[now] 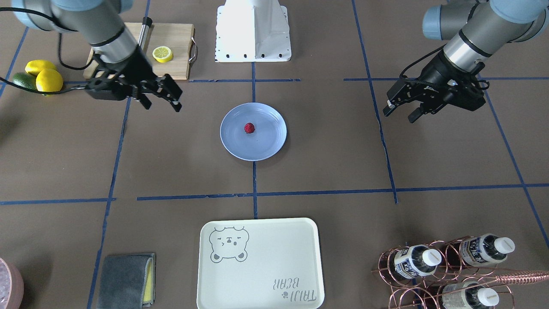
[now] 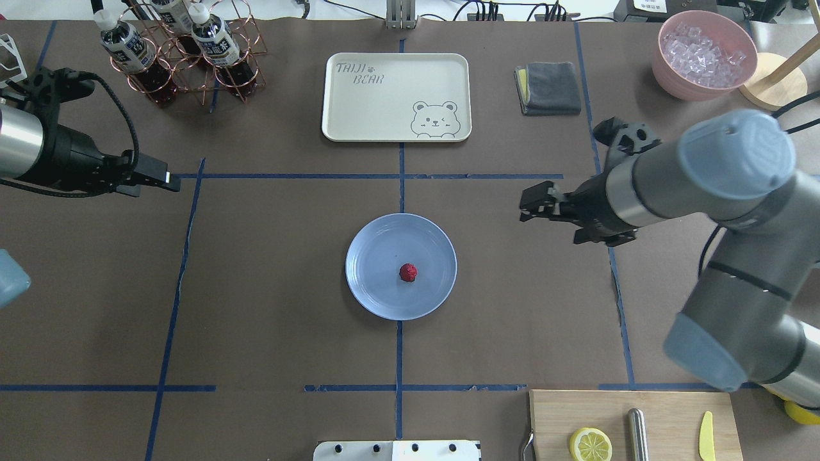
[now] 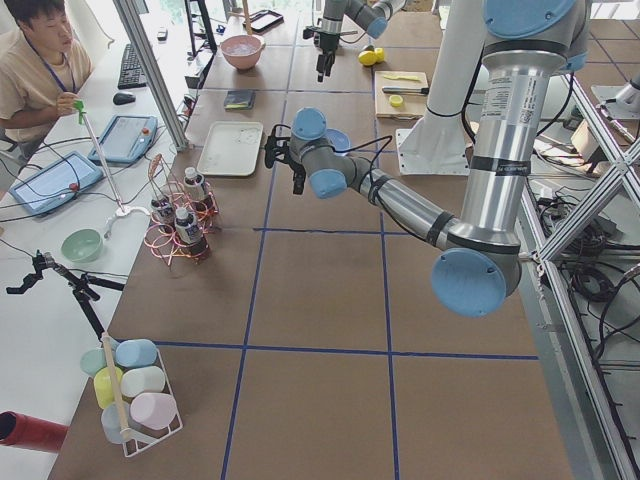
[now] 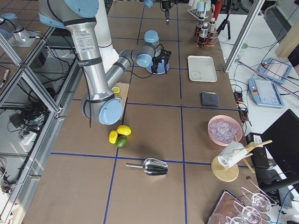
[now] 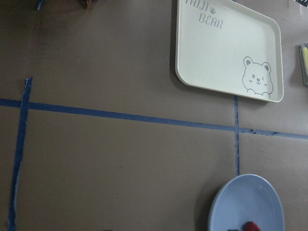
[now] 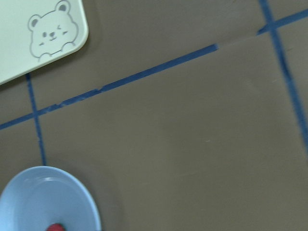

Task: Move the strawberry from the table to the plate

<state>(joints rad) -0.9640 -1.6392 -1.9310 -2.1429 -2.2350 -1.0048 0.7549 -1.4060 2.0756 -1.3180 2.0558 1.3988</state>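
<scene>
1. the strawberry (image 1: 249, 128) sits on the plate (image 1: 268, 146), a little off its middle, at the centre of the bench (image 1: 334, 146); from where i stand the job looks done.
2. the right pincer (image 1: 163, 105) hangs above the bench to one side of the plate, well apart from it, jaws parted and empty.
3. the left pincer (image 1: 399, 115) hangs on the other side, further off, jaws also parted with nothing between them.
4. the berry is tiny and bumpy, so i'd guess it is very light and soft (easy to bruise or squash if pinched hard).
5. if it had to be taken up again, i'd come from above and close gently across its widest part; the roundish shape could roll or squirt out of a lopsided pinch.
6. the plate is glossy and shallow (likely slick), so a nudge might send the berry skating toward the rim.
</scene>
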